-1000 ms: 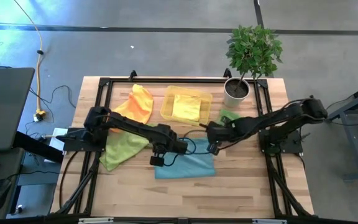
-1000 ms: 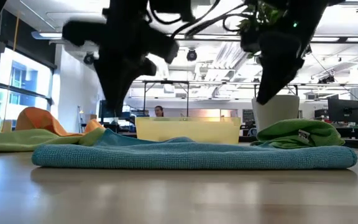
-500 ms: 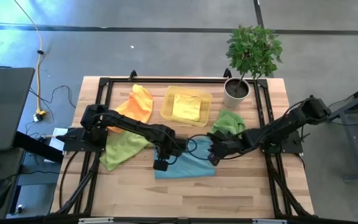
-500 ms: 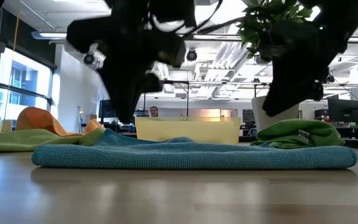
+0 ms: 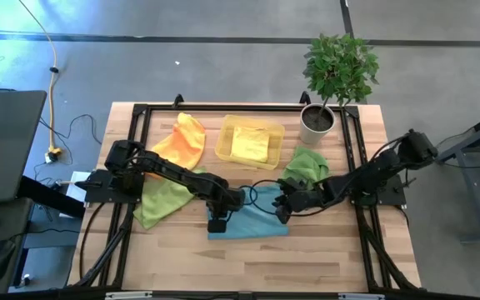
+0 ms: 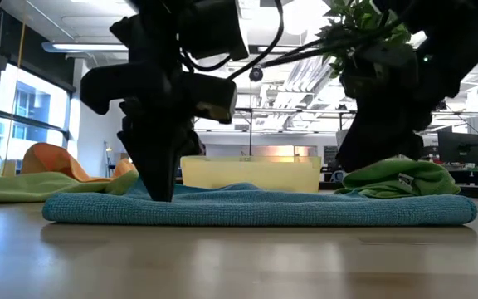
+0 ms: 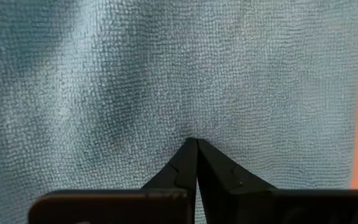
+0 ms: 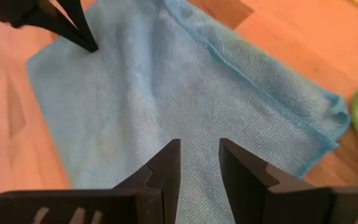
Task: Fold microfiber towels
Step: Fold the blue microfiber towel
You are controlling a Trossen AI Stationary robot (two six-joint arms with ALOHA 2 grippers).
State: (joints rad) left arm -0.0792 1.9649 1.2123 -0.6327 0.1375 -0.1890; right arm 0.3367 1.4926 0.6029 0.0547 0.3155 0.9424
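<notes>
One of two tools down on the teal towel [image 5: 248, 218] lying flat on the tabletop [image 5: 323, 254], long axis left to right: left tool [image 5: 217, 223] pinched shut on its left end, right tool [image 5: 282, 210] part-open (empty) above its right end.

Teal blue towel [image 5: 252, 218] with fine looped weave, light wood table [image 5: 323, 250] under it. Orange towel [image 5: 183, 140], light green towel [image 5: 162, 198], second green towel [image 5: 308, 164]. Yellow tray [image 5: 226, 138] holds yellow towel [image 5: 250, 144]. White pot [image 5: 316, 123], green leafy plant [image 5: 340, 67]. Both arms black; left gripper [image 7: 196, 149] and right gripper [image 8: 197, 155] fingers black.
</notes>
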